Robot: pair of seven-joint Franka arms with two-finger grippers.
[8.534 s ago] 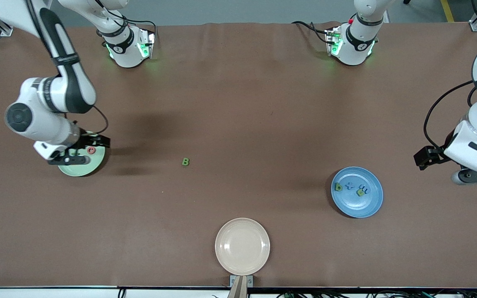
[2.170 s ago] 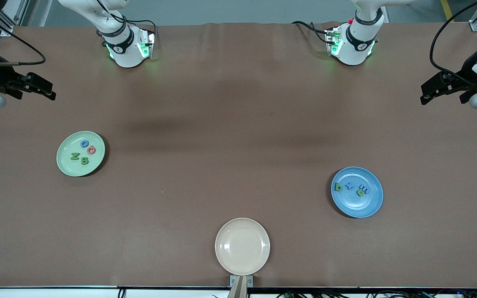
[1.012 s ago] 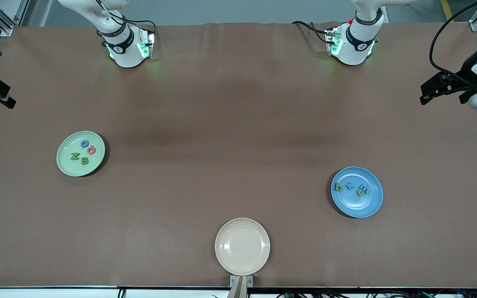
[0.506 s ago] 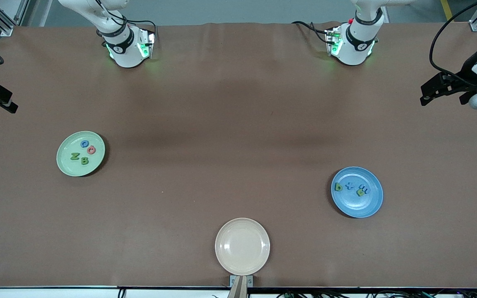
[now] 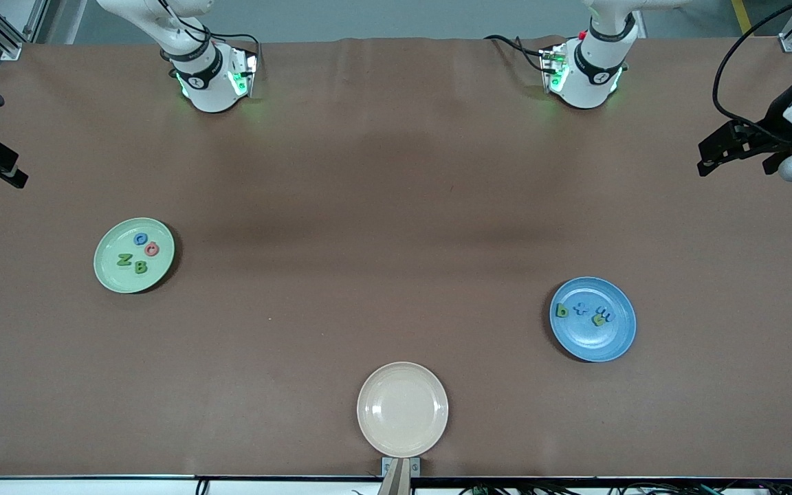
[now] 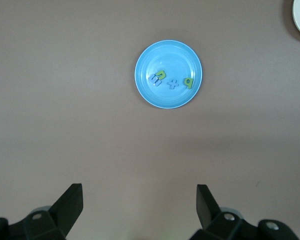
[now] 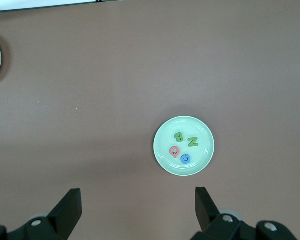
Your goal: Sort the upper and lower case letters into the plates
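Brown table (image 5: 396, 206), three plates.

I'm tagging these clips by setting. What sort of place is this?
Probably a robotics lab or test bench, not a home: two arm bases bolted along one edge of a brown-covered table, aluminium framing at the corners, and toy letters staged in a pale green plate and a blue plate.
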